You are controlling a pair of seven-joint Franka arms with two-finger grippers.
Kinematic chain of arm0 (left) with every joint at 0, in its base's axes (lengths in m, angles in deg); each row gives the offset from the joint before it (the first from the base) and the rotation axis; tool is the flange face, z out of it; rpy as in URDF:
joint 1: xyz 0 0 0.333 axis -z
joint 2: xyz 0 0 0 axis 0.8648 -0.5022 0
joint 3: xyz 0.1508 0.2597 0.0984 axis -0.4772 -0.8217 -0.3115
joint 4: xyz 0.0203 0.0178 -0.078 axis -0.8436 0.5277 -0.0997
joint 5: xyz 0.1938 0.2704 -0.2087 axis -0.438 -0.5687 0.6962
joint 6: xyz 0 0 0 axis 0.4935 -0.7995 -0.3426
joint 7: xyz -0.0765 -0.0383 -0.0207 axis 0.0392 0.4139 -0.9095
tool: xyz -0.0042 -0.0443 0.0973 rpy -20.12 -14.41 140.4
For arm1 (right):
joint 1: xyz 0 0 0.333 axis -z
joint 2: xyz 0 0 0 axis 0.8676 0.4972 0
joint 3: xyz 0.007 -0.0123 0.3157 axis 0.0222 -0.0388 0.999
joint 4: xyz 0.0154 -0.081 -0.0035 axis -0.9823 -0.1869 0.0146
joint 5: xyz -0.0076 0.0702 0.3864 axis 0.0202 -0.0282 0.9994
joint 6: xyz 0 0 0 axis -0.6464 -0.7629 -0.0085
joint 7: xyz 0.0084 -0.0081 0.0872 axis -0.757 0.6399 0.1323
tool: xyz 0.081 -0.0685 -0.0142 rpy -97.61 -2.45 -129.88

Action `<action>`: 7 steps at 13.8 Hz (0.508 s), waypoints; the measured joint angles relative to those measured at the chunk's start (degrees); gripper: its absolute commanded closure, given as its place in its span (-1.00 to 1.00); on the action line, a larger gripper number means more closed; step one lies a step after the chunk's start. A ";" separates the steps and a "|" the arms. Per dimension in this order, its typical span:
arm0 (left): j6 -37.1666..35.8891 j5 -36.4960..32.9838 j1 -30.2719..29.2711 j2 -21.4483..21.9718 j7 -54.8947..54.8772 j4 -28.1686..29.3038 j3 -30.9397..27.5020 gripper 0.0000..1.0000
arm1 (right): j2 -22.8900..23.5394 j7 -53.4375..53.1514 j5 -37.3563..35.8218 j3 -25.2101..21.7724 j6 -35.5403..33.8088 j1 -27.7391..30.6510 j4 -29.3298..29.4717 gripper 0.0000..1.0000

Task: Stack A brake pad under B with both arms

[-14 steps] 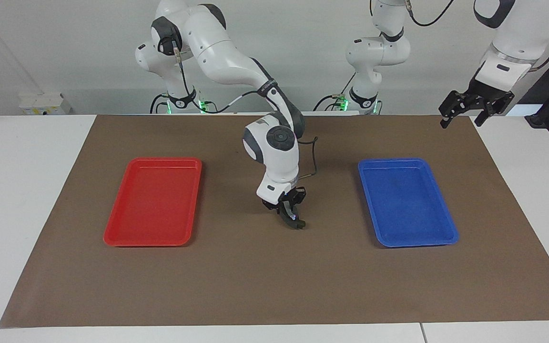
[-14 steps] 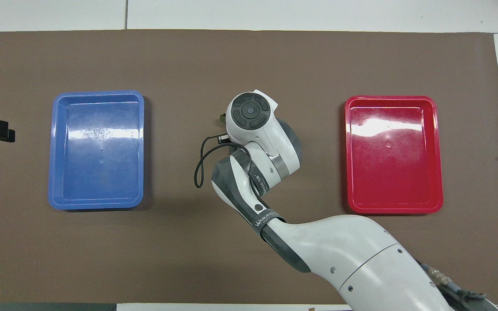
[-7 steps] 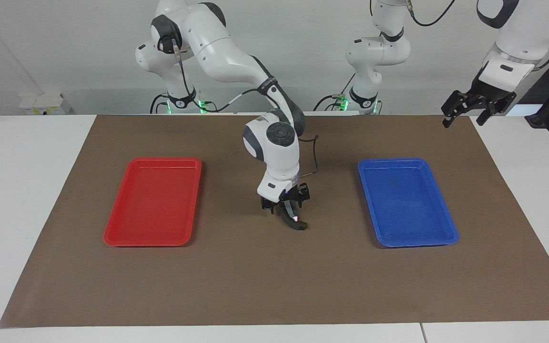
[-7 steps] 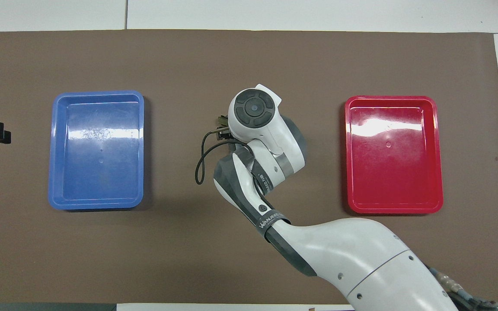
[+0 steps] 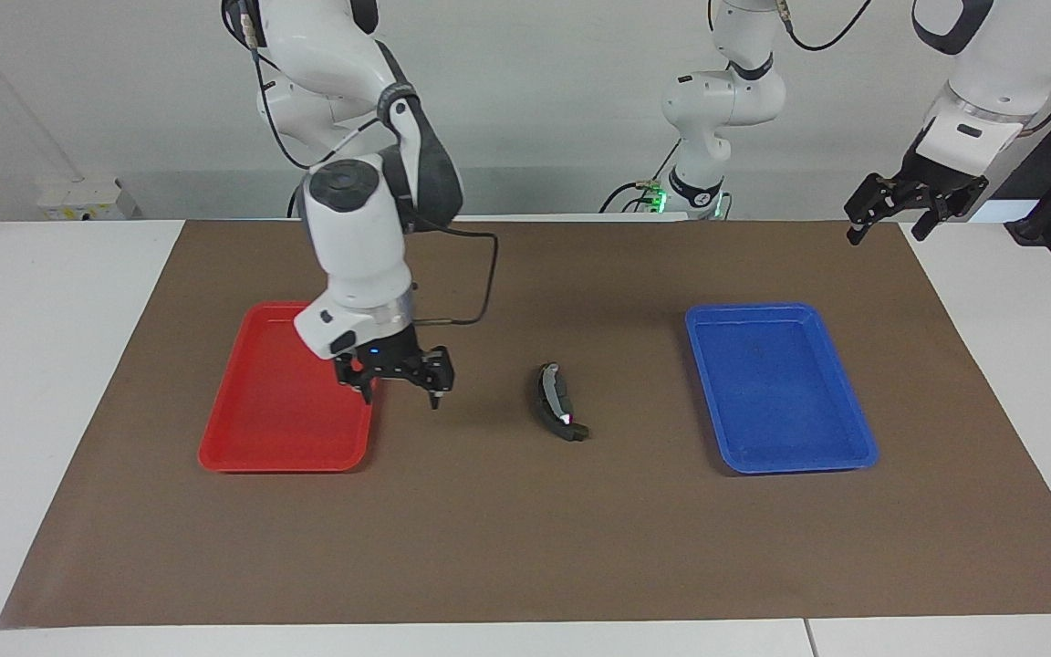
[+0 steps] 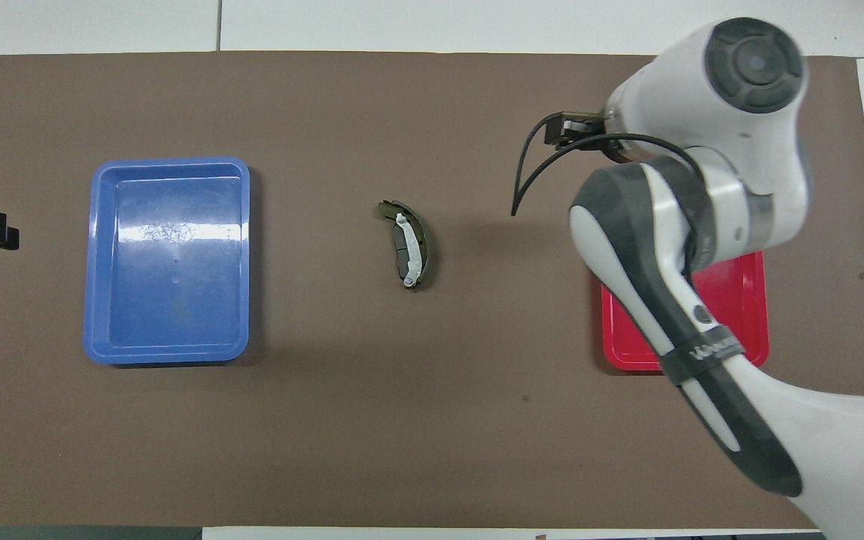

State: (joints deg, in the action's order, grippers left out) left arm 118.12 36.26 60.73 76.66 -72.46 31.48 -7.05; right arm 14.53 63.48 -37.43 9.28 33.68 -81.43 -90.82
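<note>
**Right arm let go and pulled away from the stacked pads**

A moment earlier the right gripper [image 5: 395, 380] had been down at the middle of the brown mat [image 5: 525, 547], closed around the pads. By this instant it had lifted clear and swung toward the red tray [image 5: 252, 447], hanging over that tray's inner edge with its fingers spread and nothing between them.

Left on the mat, between the red tray and the blue tray [image 5: 854, 452], was the stack: B [image 6: 415, 244], the long crescent with the pale glinting face, lay on top of the A brake pad [image 6: 403, 251], whose dark body showed only partly beneath it in the overhead view (how squarely the two sat together could not be read). Neither pad touched either tray.

The left gripper [image 5: 912, 206] waited high over the mat's corner near its own base, fingers apart and empty.

Judged from how things lay, the release meant the stacking itself looked finished, A below and B above, with only the right arm's retreat left.
</note>
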 measured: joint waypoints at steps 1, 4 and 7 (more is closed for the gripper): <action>0.00 0.00 0.00 0.00 0.00 0.00 0.00 -1.00 | -2.00 0.14 -0.04 -0.02 -1.89 2.34 -0.66 -1.00; -0.01 0.00 0.00 0.00 0.00 0.00 0.00 -1.00 | -6.97 4.25 -0.14 0.01 -11.35 6.89 -1.22 -1.00; -0.02 0.00 0.00 0.00 0.00 0.00 0.00 -1.00 | -11.72 8.36 -0.41 0.02 -20.82 10.32 -1.39 -1.00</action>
State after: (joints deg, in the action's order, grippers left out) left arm 118.09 36.26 60.73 76.66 -72.46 31.48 -7.05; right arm 2.81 71.84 -37.83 9.30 12.87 -71.11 -92.21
